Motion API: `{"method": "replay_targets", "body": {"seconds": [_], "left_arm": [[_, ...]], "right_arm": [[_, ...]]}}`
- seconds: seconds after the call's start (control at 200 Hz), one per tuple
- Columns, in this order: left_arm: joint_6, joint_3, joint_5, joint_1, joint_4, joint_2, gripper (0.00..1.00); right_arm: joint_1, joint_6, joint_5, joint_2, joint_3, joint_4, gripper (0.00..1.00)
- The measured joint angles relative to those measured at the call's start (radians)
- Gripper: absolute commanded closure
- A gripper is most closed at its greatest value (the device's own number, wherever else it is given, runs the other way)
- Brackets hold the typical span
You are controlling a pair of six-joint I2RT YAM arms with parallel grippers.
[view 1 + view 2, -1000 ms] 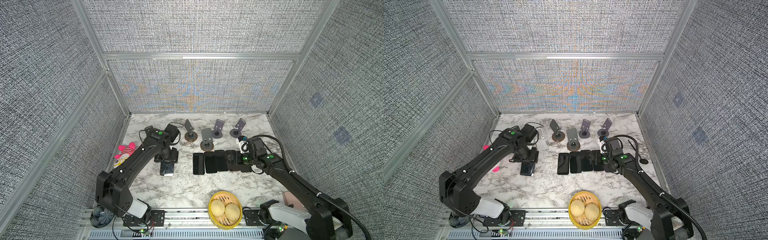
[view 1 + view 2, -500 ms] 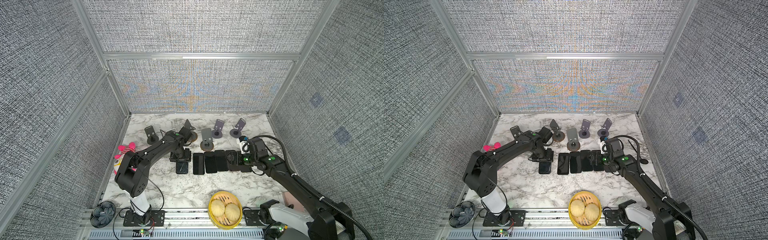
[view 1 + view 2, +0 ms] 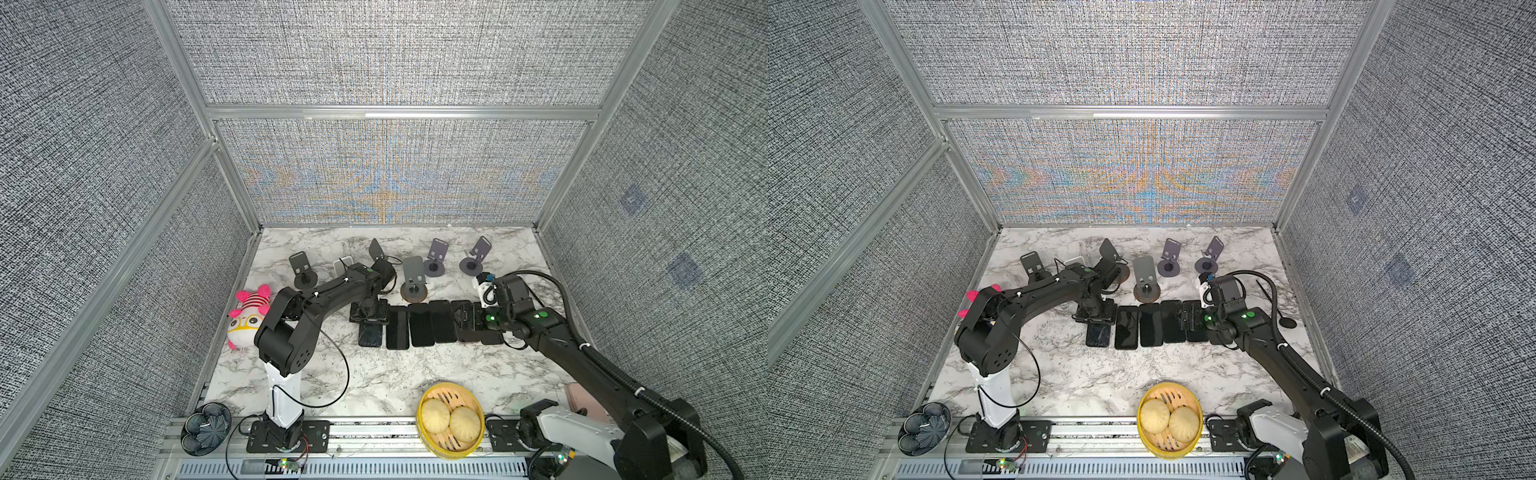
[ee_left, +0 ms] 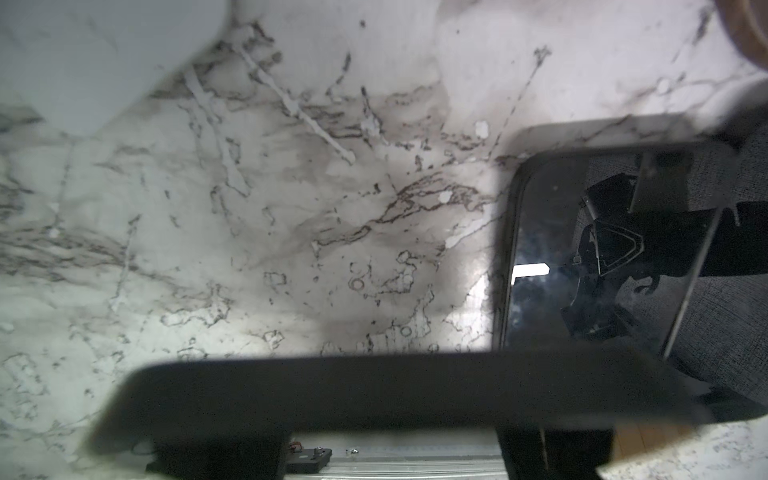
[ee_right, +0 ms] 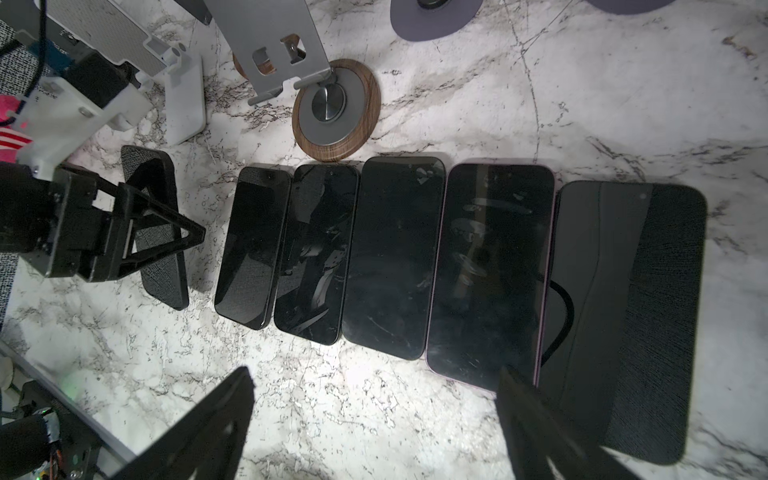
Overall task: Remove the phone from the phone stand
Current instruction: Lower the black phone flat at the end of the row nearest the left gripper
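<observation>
Phone (image 3: pixel 370 335) clear of the stands (image 3: pixel 302 266) at the back, none of which we can see carrying anything: it sits low at the left end of the line-up, directly beneath the left gripper (image 3: pixel 369 319), whose jaws are closed across its width near the far end. Its long axis runs from the back wall toward the front rail, parallel to the row of phones (image 3: pixel 420 325) lying screen-up just to its right. We cannot tell whether it rests flat on the table (image 3: pixel 332 386) or hangs slightly tilted; the right wrist view suggests a tilt. The left arm (image 3: pixel 324 295), plainly the nearer one, reaches forward and inward from its base, elbow raised, wrist turned straight down. We judge the removal done and the set-down nearly so: what remains is to lower, let go and lift straight up without nudging the neighbour. Further right, the right gripper (image 3: pixel 466 321) hovers over the row's far end, jaws spread wide and empty, too far along to help.
</observation>
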Motion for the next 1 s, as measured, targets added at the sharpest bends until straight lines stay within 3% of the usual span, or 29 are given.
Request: {"method": "replay_targets", "body": {"seconds": [0.28,1.0], "left_arm": [[-0.018,-0.027,0.021,0.0,0.045,0.022,0.79],[-0.044,-0.063,0.037,0.0,0.083,0.021,0.22]], "right_arm": [[0.0,0.0,0.003,0.003,0.0,0.0,0.08],[0.003,0.0,0.019,-0.006,-0.008,0.0,0.08]]}}
